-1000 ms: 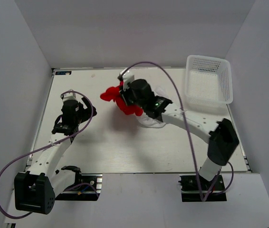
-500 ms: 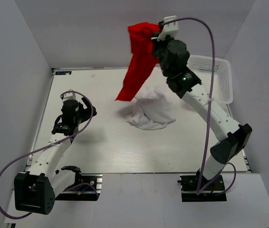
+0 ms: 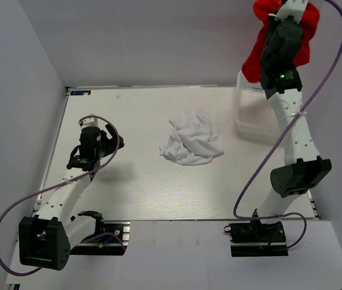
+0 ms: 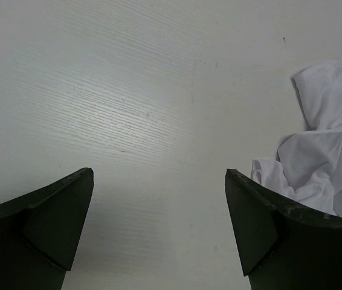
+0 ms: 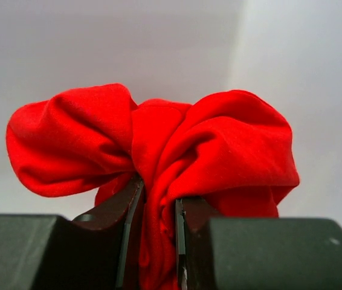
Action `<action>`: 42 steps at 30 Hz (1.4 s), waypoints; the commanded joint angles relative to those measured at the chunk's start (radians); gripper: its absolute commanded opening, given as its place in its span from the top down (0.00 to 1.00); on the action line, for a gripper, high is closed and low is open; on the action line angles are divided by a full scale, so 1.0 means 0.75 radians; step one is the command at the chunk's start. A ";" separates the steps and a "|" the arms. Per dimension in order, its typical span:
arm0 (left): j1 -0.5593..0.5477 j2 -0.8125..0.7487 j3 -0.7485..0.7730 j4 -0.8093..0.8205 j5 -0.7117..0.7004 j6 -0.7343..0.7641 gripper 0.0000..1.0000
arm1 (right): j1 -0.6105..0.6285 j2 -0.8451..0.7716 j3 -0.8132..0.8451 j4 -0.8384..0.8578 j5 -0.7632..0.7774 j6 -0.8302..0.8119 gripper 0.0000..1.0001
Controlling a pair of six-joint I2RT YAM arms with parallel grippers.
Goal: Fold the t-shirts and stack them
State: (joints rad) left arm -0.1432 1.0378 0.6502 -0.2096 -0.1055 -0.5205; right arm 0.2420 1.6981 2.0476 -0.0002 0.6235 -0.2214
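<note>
The white t-shirt [image 3: 192,141] lies crumpled in a heap at the middle of the table; part of it shows at the right of the left wrist view [image 4: 325,160]. The red t-shirt [image 3: 257,54] hangs bunched from my right gripper [image 3: 280,12], which is raised high above the basket at the top right. In the right wrist view the jaws are shut on a fold of the red t-shirt [image 5: 219,145], my right gripper [image 5: 153,211] pinching it. My left gripper [image 3: 90,128] is open and empty over the left of the table; in its own view [image 4: 159,181] bare tabletop lies between the jaws.
A white plastic lattice basket [image 3: 252,121] stands at the table's back right, partly behind the right arm. Grey walls close in the left, back and right sides. The table's bare surface [image 3: 159,187] stretches in front of the white heap.
My right gripper has lifted the red t-shirt off the white one and swung it up and to the right, over the basket. The white t-shirt lies uncovered. The left arm has not moved.
</note>
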 commanded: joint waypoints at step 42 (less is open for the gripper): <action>-0.523 1.091 0.591 0.140 0.216 0.169 0.28 | 0.113 -0.536 -1.468 -0.149 -0.866 0.798 0.10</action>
State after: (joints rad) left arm -0.5117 1.8191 1.0435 -0.0826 0.0895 -0.3965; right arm 0.2939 1.3117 0.9524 -0.1646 -0.0082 0.3500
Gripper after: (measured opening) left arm 0.731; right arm 0.904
